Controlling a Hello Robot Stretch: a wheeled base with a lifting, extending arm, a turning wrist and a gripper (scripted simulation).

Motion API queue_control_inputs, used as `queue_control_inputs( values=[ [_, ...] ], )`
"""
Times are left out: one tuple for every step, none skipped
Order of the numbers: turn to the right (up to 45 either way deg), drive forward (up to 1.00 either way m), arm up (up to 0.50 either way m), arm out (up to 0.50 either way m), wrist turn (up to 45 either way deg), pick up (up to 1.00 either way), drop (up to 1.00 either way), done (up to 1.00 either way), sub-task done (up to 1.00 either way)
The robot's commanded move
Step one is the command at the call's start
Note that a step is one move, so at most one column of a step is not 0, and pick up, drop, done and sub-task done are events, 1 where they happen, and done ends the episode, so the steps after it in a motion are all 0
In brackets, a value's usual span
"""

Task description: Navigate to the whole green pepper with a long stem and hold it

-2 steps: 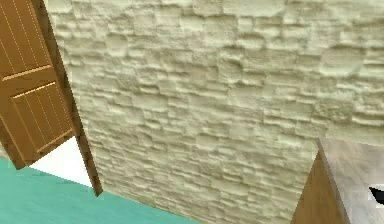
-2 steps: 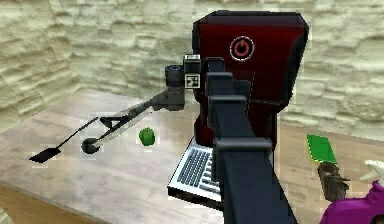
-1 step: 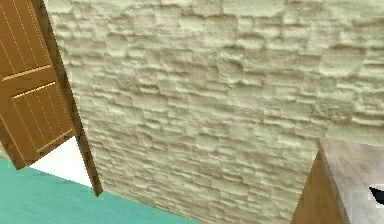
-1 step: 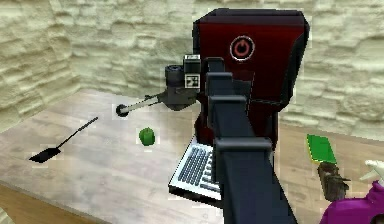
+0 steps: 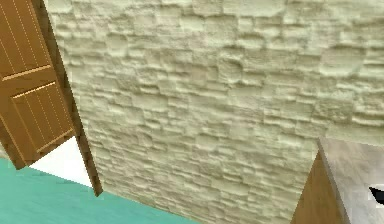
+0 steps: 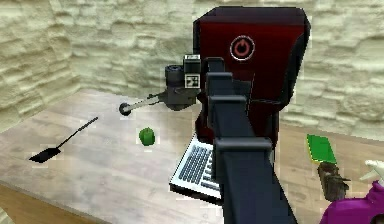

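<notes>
1. In the forward view a wooden door stands at 9 o'clock against a pale stone wall, and a corner of the tabletop enters at 5 o'clock. From this, the base seems to be placed sideways to the tabletop, so that the arm can reach across it.
2. In the arm side view a black spatula lies flat on the tabletop toward 9 o'clock. It is well apart from the pepper and is not likely to disturb the grasp.
3. The claw points its thin fingers toward 9 o'clock, low over the surface. This is probably to bring them near the pepper. It cannot be told whether the fingers are apart or together, nor whether the claw holds anything.
4. The green pepper is near the claw, at 5 o'clock from the fingertips. It seems to rest on the tabletop with a small shadow under it. It looks like a small, round, bright green body, darker on its lower side. The long stem is too small to make out.
5. The arm rises from 6 o'clock as a dark bar. Behind it stands a red machine at 12 o'clock, with a keyboard at its foot, close enough that a careful reach seems needed.
6. A flat green thing lies at 4 o'clock, well apart from the pepper.
</notes>
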Motion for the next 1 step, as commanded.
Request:
queue_control_inputs(
  values=[
    [0.0,0.0,-0.12,0.0,0.0,0.0,0.0,0.0,0.0]
  ],
)
